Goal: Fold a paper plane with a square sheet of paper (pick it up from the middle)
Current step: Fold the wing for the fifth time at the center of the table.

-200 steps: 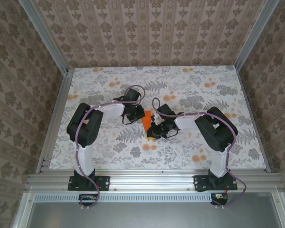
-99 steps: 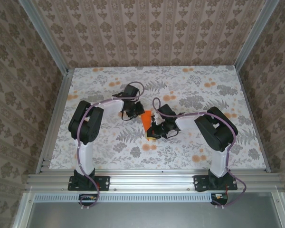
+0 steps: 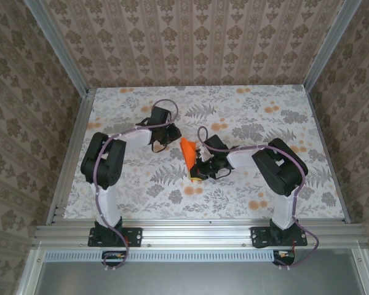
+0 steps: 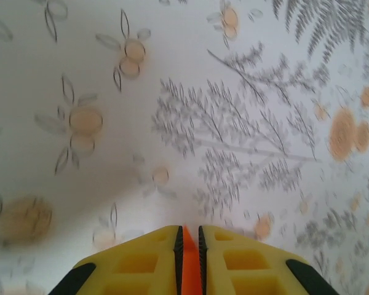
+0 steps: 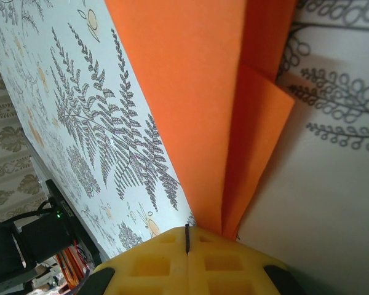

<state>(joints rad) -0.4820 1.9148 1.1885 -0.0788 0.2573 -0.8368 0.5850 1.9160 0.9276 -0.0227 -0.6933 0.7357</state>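
Clearly you are mid-fold: your right end effector (image 5: 187,230) clenches the half-folded square sheet of paper (image 5: 190,92); next likely needs pressing the crease flat.

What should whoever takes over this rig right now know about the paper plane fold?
Left gripper: part open, not holding the orange paper.
Right gripper: shut, tips at the paper's near end; whether it pinches or only presses it, I cannot tell.
Paper: between the two grippers, partly folded, with layers overlapping.
Done: some folds.
Left: no finished dart shape visible yet, so the remaining folds.
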